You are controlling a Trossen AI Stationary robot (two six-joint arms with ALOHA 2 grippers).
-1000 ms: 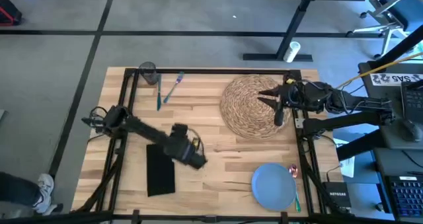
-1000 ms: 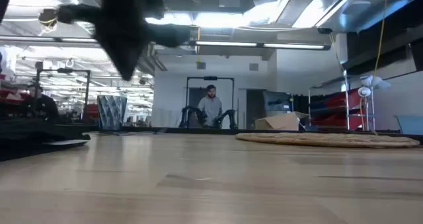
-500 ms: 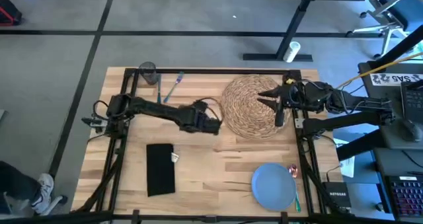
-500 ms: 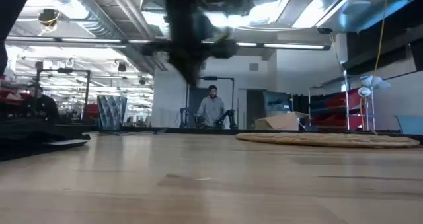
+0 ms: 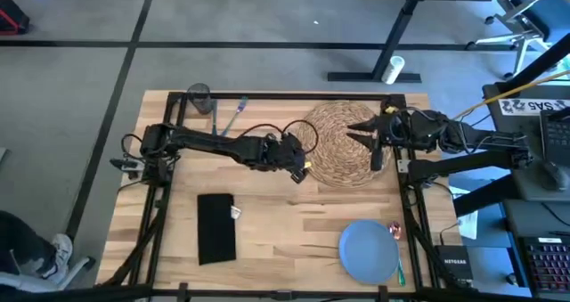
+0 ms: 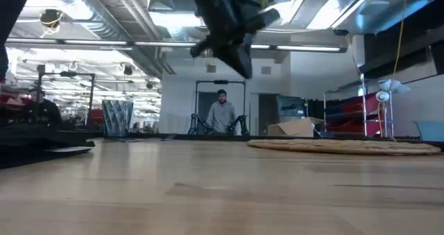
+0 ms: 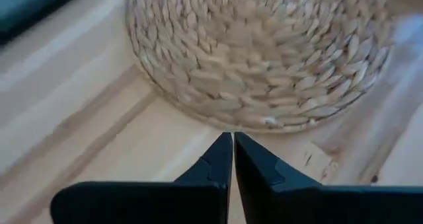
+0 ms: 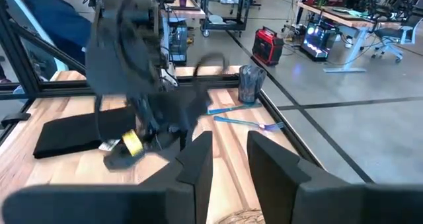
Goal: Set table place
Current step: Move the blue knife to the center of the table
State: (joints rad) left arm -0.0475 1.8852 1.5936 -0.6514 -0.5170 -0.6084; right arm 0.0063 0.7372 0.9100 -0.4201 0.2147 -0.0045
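Our left gripper (image 5: 301,166) hangs just off the near-left edge of the placemat (image 5: 343,143), fingers (image 7: 218,159) pressed together on nothing. Our right gripper (image 5: 363,134) waits over the placemat's right part, fingers apart and empty.

The placemat lies at the table's (image 5: 285,222) far right. The blue plate (image 5: 368,252) sits well nearer than the placemat, at the near right corner; the napkin (image 5: 215,228) lies well to the placemat's near left; the glass (image 5: 199,98) and teal fork (image 5: 230,119) stand far to its left.

We judge that clenched fingers brought down at the rim could snag the weave and drag the placemat askew, or skid off it.

Half a second ago our left gripper was further left of the placemat; a second ago it was beside the napkin.
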